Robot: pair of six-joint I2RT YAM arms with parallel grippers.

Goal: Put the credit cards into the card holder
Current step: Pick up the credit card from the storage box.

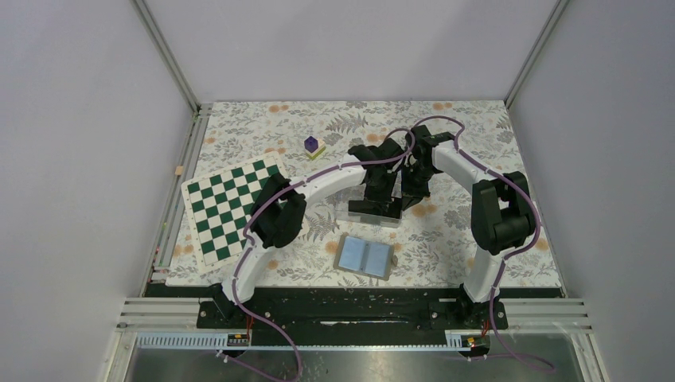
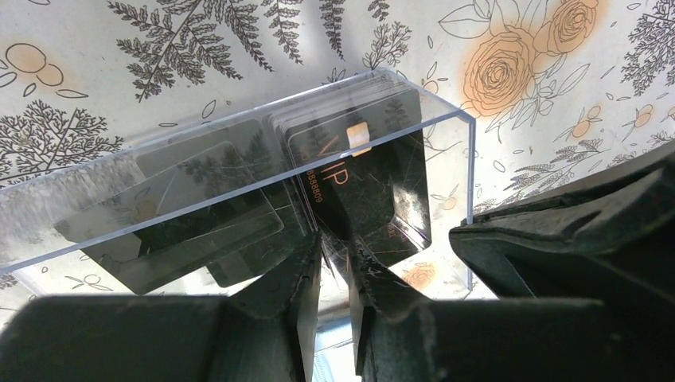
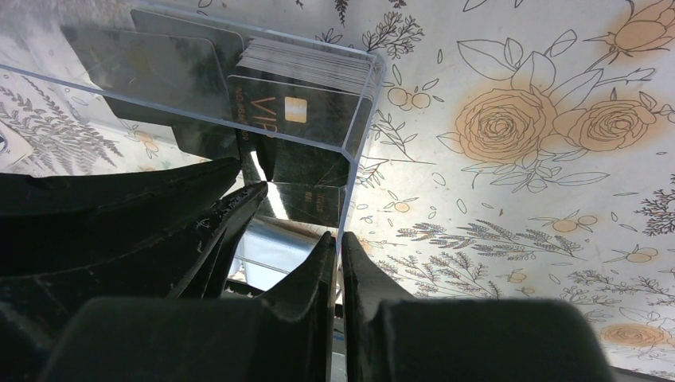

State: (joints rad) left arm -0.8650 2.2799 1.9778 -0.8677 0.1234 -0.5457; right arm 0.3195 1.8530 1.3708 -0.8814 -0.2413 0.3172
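A stack of black credit cards [image 2: 358, 171] stands inside a clear plastic box [image 2: 199, 151], the front one marked VIP with a small gold chip. My left gripper [image 2: 334, 247] reaches down into the box. Its jaws are a narrow slit apart, and the lower edge of a card sits between the tips. My right gripper [image 3: 341, 236] is shut on the end wall of the clear box [image 3: 362, 103], beside the cards [image 3: 294, 103]. The card holder [image 1: 366, 256] lies open, pale blue side up, near the front of the table, apart from both grippers.
A green-and-white checkerboard [image 1: 239, 208] lies at the left. A purple cube [image 1: 311, 144] on a small yellow piece sits at the back. Both arms crowd over the clear box [image 1: 374, 213] at the middle of the floral tablecloth.
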